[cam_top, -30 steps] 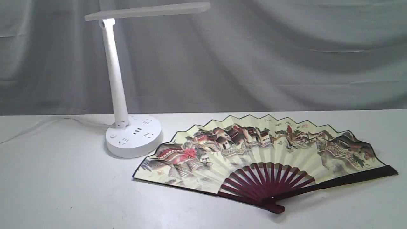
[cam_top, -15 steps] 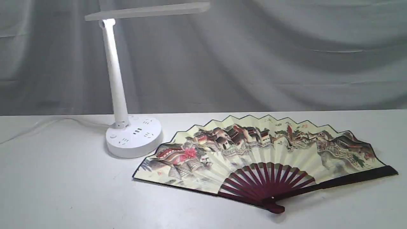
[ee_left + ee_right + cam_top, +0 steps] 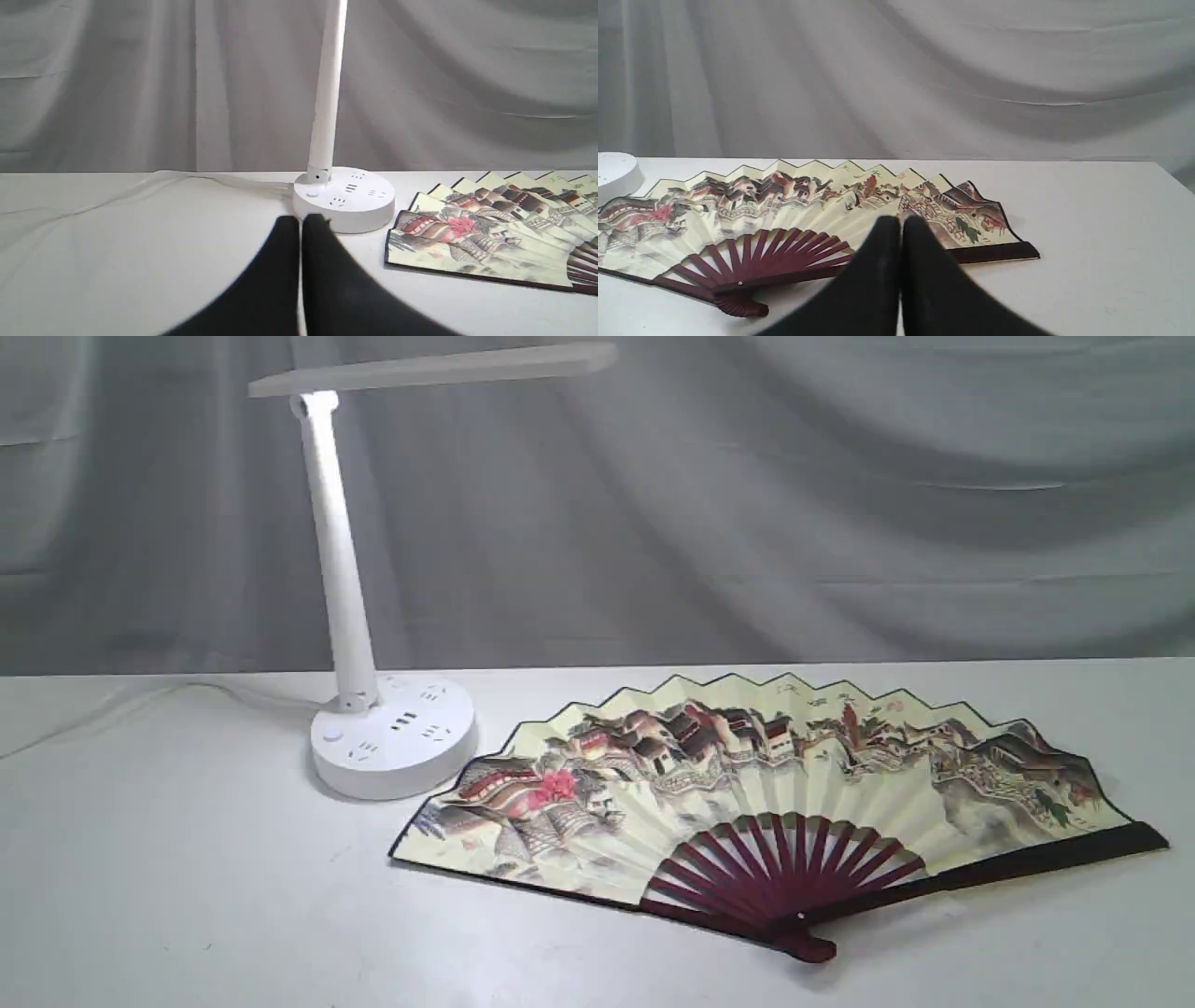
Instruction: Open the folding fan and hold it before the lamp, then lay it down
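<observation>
Looking through both wrist cameras, I found the left pincer point(image 3: 301, 218) and the right pincer point(image 3: 901, 218) each clenched on nothing, black fingers pressed together and hanging clear of the table point(image 3: 187, 896). The folding fan point(image 3: 766, 784) lay fully spread and flat on the table, painted side up. From the right pincer it sat just ahead of and below the fingertips, with the maroon ribs point(image 3: 775, 252) and pivot off toward the lamp's side and the dark outer guard stick running beneath the tips. Nothing touched it. From the left pincer, the lamp point(image 3: 343, 200) stood straight ahead, near but apart. The fan's closest end lay just beside the lamp's round base, not touching it as far as I could tell.

I judged that the fan rested this way because the laying-down step was done: opened, set beside the lamp, let go. With both pincers empty and clear of it, I read the task as finished or all but finished. The lamp's cable point(image 3: 140, 186) trailed away on the side of the left pincer opposite the fan, out of the working area.
</observation>
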Controlling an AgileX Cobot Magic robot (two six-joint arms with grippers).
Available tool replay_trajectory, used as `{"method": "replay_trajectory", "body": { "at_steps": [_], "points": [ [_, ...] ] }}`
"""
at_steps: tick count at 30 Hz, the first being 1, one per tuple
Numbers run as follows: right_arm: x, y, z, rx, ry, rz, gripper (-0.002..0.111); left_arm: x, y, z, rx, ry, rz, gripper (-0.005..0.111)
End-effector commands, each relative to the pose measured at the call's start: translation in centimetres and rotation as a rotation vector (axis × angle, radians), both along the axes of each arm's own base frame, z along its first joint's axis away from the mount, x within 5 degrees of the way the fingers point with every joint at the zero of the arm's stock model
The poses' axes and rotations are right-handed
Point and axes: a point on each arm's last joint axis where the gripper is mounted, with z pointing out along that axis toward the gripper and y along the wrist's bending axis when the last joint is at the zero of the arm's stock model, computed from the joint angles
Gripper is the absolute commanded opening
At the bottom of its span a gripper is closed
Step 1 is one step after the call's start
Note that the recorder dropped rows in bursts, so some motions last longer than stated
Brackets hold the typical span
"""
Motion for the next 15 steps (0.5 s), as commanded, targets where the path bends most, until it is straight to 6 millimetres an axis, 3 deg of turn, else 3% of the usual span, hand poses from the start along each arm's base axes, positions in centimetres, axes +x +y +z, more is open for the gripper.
{"method": "replay_trajectory", "body": {
  "at_steps": [1, 15],
  "points": [
    [-0.02, -0.01, -0.14, -0.026, 0.007, 0.001, 0.000, 0.00, 0.01, -0.17, -0.003, 0.005, 0.002, 0.000],
    [-0.07, -0.34, -0.14, -0.026, 0.007, -0.059, 0.000, 0.00, 0.01, -0.17, -0.003, 0.005, 0.002, 0.000]
  ]
}}
